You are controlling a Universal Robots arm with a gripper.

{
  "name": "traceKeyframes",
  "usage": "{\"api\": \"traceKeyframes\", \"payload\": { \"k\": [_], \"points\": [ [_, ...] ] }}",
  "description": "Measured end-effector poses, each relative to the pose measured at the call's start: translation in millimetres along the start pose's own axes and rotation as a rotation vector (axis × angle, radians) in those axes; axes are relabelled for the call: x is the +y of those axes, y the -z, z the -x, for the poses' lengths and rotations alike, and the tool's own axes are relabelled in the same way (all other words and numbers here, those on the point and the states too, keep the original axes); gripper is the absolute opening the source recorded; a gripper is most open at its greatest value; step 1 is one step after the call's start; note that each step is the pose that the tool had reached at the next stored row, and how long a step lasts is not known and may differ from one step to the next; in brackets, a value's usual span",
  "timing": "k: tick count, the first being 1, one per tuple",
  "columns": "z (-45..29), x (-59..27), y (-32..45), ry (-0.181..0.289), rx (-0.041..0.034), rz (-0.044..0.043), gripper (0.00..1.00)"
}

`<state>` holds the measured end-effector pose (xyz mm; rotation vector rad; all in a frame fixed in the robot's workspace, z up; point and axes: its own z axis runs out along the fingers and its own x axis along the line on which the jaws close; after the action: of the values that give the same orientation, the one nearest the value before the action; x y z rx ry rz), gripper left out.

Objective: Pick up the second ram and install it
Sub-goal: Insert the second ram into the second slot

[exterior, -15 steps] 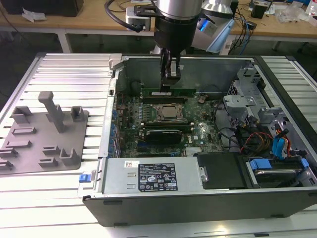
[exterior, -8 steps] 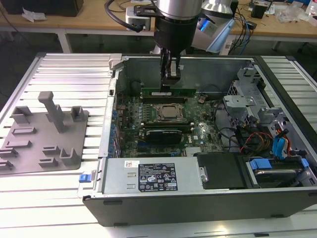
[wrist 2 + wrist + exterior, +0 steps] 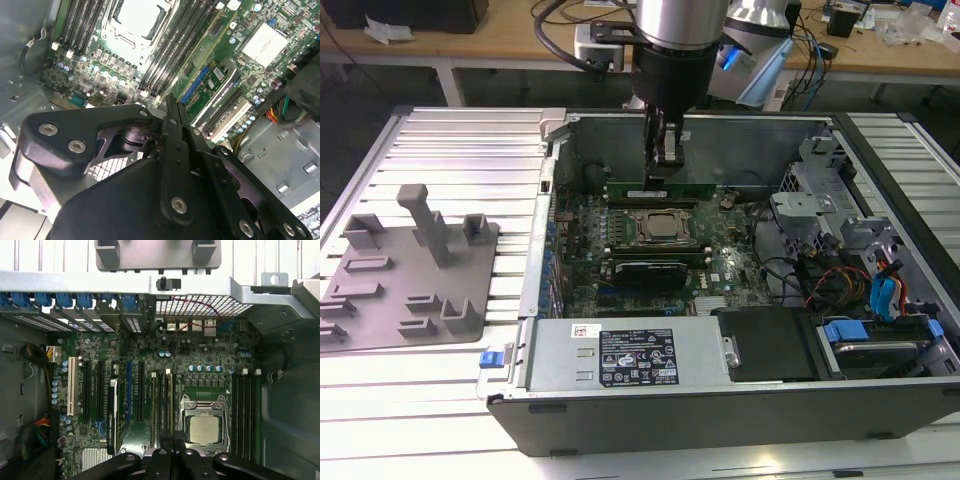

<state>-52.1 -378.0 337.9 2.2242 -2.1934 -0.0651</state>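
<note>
Second ram, thin long green circuit-board stick (image 3: 630, 189), upright just above the silver processor socket (image 3: 665, 228) at frame centre, my black hand (image 3: 662, 175) pressed together at its top edge.

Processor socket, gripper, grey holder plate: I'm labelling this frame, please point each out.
processor socket (image 3: 663, 228), exterior view, middle of its metal lid.
gripper (image 3: 664, 172), exterior view, at its fingertips.
grey holder plate (image 3: 380, 318), exterior view, bare flat part.
</note>
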Motion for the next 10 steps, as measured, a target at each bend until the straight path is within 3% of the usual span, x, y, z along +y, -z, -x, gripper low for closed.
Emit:
{"api": "traceKeyframes", "payload": {
  "k": [7,10],
  "points": [
    [-0.5,-1.7,-29.2,0.000,0.0002,-0.0002,0.09],
    [-0.7,-6.2,-37.8,0.000,0.0001,-0.0002,0.09]
  ]
}}
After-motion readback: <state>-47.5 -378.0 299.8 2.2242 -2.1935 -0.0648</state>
